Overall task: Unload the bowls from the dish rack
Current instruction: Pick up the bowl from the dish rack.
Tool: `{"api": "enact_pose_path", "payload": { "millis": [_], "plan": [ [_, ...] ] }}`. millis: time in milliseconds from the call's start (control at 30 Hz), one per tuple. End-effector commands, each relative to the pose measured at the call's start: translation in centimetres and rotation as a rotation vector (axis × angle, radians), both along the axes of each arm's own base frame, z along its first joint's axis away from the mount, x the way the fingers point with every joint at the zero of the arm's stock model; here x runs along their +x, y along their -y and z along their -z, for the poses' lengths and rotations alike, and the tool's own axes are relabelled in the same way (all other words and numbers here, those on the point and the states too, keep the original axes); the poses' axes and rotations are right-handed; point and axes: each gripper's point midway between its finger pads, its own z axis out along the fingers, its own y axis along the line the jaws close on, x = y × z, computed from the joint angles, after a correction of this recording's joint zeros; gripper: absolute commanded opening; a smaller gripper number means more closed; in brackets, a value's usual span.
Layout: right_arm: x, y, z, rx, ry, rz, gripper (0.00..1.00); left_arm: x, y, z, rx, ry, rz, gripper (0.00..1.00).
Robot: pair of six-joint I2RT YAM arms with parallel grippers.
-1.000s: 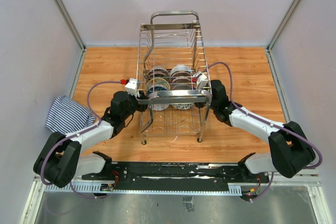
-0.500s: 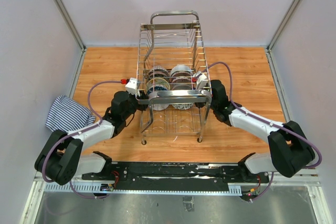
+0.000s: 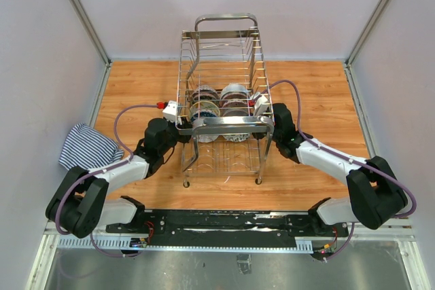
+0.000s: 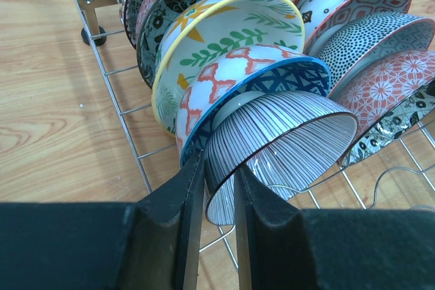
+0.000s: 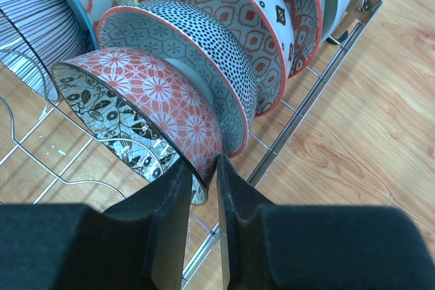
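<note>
Chrome dish rack (image 3: 224, 93) is sitting in the middle of the wooden table (image 3: 136, 86), and the bowls (image 3: 219, 103) are standing on edge inside it in two rows, packed one against the next in the half farther from the arms. You're coming at it from both sides. Your left gripper (image 4: 217, 171) is pinching the rim of the striped bowl (image 4: 285, 140), the black-and-white one at the near end of its row, with one finger inside the rim and one outside, jaws closed down onto it. That bowl is leaning against a blue-rimmed one with an orange lattice pattern. Your right gripper (image 5: 202, 168) is about to do the same on the other row, jaws closing around the rim of the red floral bowl (image 5: 156, 100), which is resting against a blue dotted bowl (image 5: 197, 52). Both bowls are sitting in the rack's wires. A striped cloth (image 3: 85, 147) is lying at the table's left edge, well apart from the rack.
</note>
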Motion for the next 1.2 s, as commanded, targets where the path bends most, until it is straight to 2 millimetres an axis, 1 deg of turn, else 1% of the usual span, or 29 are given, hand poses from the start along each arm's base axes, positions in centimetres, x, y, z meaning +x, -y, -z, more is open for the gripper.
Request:
{"api": "enact_pose_path", "payload": {
  "millis": [0,500,700,933,1167],
  "plan": [
    [0.7,-1.4,-2.0,0.046,0.059,-0.008,0.21,0.3,0.3,-0.6,-0.023,0.031,-0.008,0.18],
    [0.6,-1.1,-2.4,0.064,0.080,0.008,0.12,0.1,0.1,-0.8,-0.031,0.045,-0.016,0.08],
    [0.6,-0.9,-2.6,0.073,0.092,0.022,0.07,0.0,0.1,-0.8,-0.033,0.050,-0.014,0.01],
    [0.7,-0.5,-3.0,0.086,0.110,0.043,0.01,-0.2,0.0,-1.2,-0.041,0.064,-0.017,0.00],
    [0.5,-0.2,-3.8,0.113,0.140,0.060,0.01,-0.5,-0.2,-1.9,-0.053,0.093,-0.020,0.01]
  ]
}}
